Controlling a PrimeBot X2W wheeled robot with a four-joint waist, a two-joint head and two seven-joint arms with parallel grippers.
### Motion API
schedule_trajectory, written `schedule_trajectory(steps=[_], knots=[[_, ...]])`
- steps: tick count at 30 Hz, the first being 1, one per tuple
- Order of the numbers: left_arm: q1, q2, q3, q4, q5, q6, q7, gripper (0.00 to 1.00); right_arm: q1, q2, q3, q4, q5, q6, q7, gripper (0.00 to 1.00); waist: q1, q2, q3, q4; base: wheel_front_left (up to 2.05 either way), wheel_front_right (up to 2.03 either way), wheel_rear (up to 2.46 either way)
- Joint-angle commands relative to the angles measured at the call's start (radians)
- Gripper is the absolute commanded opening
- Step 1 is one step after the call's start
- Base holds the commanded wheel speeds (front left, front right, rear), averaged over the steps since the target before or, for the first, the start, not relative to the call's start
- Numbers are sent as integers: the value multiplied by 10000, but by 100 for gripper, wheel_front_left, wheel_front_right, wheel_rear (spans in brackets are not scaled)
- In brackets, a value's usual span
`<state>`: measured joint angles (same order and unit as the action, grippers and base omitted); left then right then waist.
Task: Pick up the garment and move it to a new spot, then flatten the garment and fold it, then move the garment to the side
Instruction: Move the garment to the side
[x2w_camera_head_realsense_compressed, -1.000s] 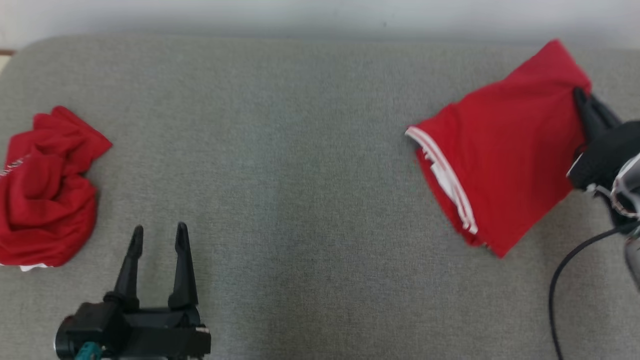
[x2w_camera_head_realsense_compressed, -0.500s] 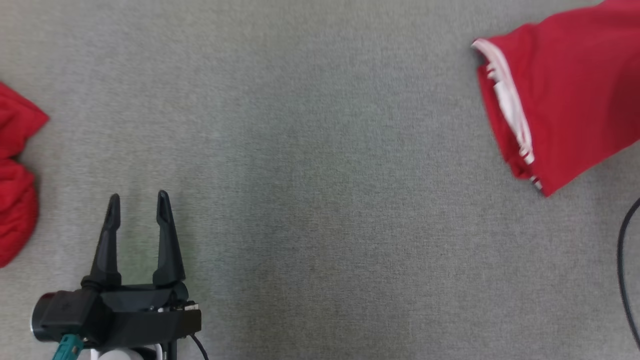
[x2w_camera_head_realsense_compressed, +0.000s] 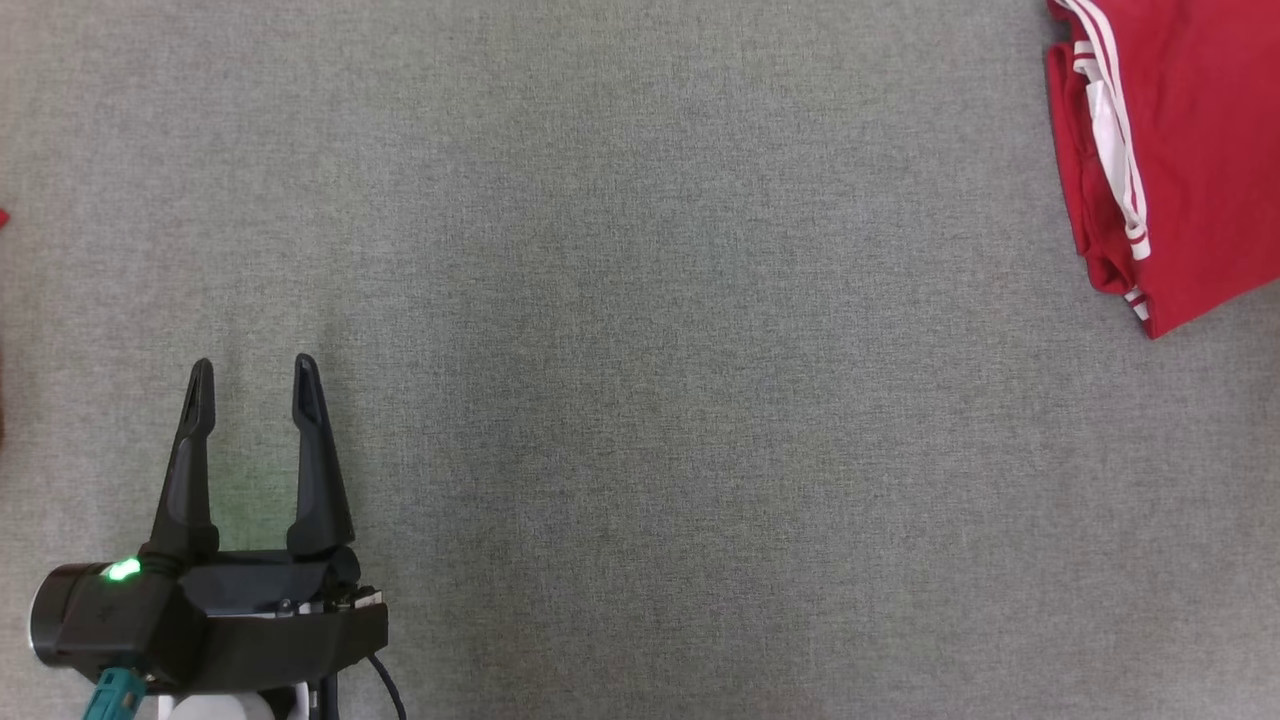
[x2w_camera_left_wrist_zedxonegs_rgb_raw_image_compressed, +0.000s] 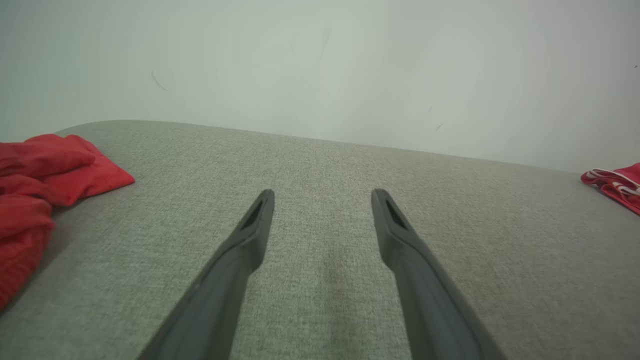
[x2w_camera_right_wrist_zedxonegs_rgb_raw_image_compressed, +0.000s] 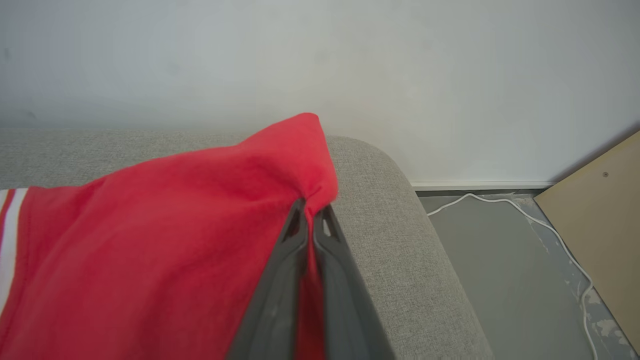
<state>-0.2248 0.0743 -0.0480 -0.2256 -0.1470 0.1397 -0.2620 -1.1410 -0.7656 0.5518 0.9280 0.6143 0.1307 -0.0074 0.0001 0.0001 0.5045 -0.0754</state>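
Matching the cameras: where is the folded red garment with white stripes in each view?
Head view: folded red garment with white stripes, top right corner.
Left wrist view: garment at far right edge.
Right wrist view: garment lower left, clamped by right gripper.
Shared landmark: grey fabric surface.

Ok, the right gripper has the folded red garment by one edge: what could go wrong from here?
The right gripper holds the folded garment by one bunched corner; dragging may pull the fold open.
That corner sits near the rounded end of the grey surface; it could slide off.
The left gripper is open and far away, giving no support.
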Motion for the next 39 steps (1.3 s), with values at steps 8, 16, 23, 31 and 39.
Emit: schedule_trajectory(steps=[8,16,23,31,39], knots=[[44,56,-37,69,-9,102,-41,100,-588,48,654,763,-230,1,-424,100,-1,-1,-63,63,0,0,0],[237,19,-6,290,-179,129,-43,100,-786,388,990,986,-198,1,-868,100,-1,-1,-531,35,0,0,0],[481,-21,141,614,-394,-6,-45,100,-230,879,1050,339,488,1,-1874,100,-1,-1,-1378,-24,0,0,0],[987,-84,200,867,-521,-16,-46,100,1184,1429,896,-796,649,1,-2514,100,-1,-1,-2471,-80,0,0,0],[1484,-132,289,1157,-698,-28,-46,100,3191,2119,-136,-2603,295,1,-2570,100,-1,-1,-3441,-67,0,0,0]])
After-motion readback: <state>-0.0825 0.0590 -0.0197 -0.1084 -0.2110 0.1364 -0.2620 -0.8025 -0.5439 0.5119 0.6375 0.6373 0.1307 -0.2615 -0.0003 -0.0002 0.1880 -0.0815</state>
